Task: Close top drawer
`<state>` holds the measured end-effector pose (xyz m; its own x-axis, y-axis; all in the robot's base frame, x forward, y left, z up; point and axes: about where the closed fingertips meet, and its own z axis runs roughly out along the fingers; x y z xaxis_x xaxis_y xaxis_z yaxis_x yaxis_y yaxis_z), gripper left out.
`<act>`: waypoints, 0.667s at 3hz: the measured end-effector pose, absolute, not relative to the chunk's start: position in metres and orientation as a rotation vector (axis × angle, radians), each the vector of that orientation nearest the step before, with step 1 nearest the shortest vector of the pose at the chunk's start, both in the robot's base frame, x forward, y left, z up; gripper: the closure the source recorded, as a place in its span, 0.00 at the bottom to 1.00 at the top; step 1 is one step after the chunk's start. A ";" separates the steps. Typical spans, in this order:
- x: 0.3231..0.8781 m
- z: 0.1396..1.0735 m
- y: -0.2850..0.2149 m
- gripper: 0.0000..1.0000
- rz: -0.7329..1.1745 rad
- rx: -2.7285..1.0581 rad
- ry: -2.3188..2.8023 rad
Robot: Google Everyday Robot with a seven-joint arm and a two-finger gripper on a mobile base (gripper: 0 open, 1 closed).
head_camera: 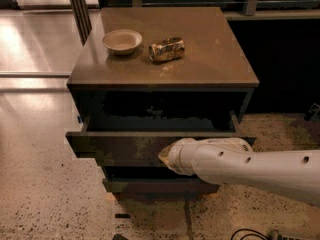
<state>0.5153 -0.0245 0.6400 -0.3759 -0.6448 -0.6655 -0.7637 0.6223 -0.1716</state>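
Note:
The top drawer point(120, 146) is the uppermost drawer of a dark cabinet and stands pulled out toward me, its flat handleless front showing pale scuffs. Its inside is dark and mostly in shadow. My white arm reaches in from the right, and its end, the gripper point(165, 157), sits right against the drawer front near the middle. The closed fingers show at the arm's tip.
On the cabinet top point(210, 59) stand a small pale bowl point(122, 40) and a crushed can point(166, 49). A lower drawer front point(150, 184) shows under the open one. Speckled floor point(45, 194) lies left and in front; cables point(250, 233) lie at bottom right.

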 end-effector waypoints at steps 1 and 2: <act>0.543 0.643 -0.035 1.00 0.182 -0.999 2.125; 0.543 0.643 -0.035 1.00 0.182 -0.999 2.125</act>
